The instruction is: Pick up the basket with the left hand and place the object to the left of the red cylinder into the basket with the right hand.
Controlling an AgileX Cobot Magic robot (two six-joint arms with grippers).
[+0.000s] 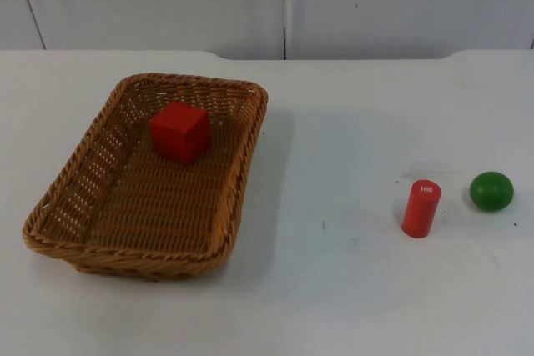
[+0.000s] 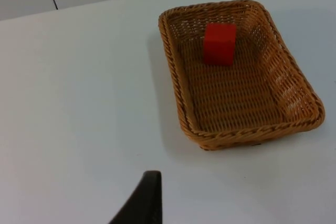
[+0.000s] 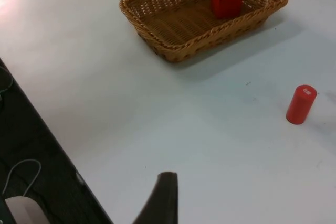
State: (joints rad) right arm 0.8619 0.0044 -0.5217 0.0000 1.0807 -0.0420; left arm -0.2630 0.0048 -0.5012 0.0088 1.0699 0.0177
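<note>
A red cube [image 1: 179,131] sits inside the wicker basket [image 1: 79,185], well apart from both grippers, which hold nothing.

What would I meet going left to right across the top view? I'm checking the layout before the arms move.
Wicker basket with the red cube inside it → red cylinder → green ball.
</note>
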